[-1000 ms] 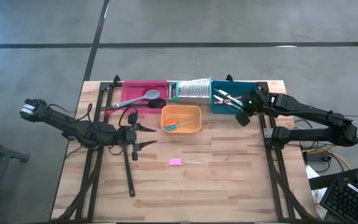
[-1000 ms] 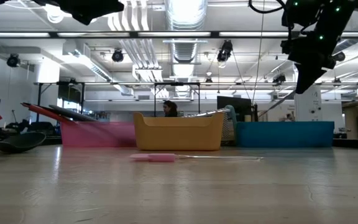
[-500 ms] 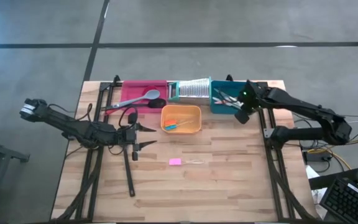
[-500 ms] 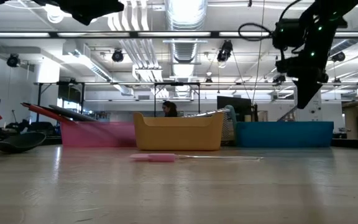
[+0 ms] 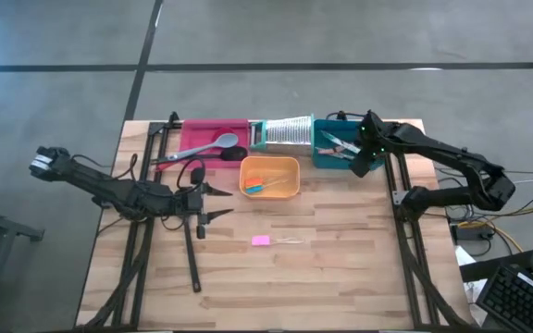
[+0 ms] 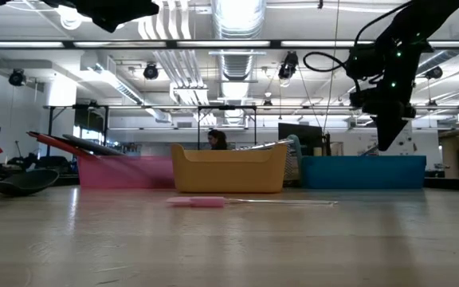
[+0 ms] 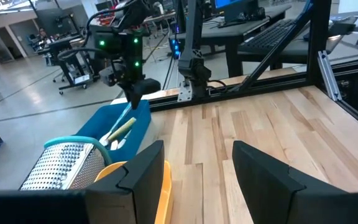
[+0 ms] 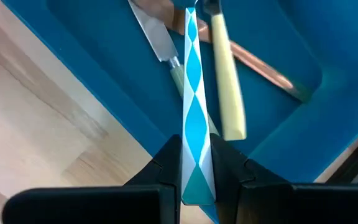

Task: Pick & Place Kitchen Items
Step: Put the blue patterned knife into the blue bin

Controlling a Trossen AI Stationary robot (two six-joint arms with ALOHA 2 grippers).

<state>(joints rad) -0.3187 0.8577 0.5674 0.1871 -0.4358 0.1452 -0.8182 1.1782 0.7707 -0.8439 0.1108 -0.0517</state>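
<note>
My right gripper (image 5: 363,161) hangs over the teal tray (image 5: 325,159) at the far right, pointing steeply down, shut on a thin flat blue-and-white diamond-patterned stick (image 8: 193,74). Under it in the tray lie a pale-yellow-handled knife (image 8: 227,87), a bare steel blade (image 8: 157,37) and a copper-coloured piece (image 8: 272,74). My left gripper (image 5: 218,202) waits open and level at the table's left-middle. A pink piece (image 5: 261,240) and a black long-handled spoon (image 5: 192,257) lie flat on the wood. My right gripper pinches the stick's near end (image 8: 196,177) between its two fingers, which lie along its side edges. The fingers come from above, slanting down. The stick runs on straight past the fingertips, lifted clear above the teal tray's floor.
The orange tray (image 5: 290,190) holds small blue and orange pieces. The pink tray (image 5: 192,131) at the far left holds a grey-blue spoon (image 5: 213,144) and a red-handled one. A silver ribbed grater (image 5: 285,132) stands between the pink and teal trays. Bare wood lies near the front edge.
My right gripper has sunk toward the teal tray and swung a little toward the table's far edge, tipping more steeply down, with the stick still between its fingers.
</note>
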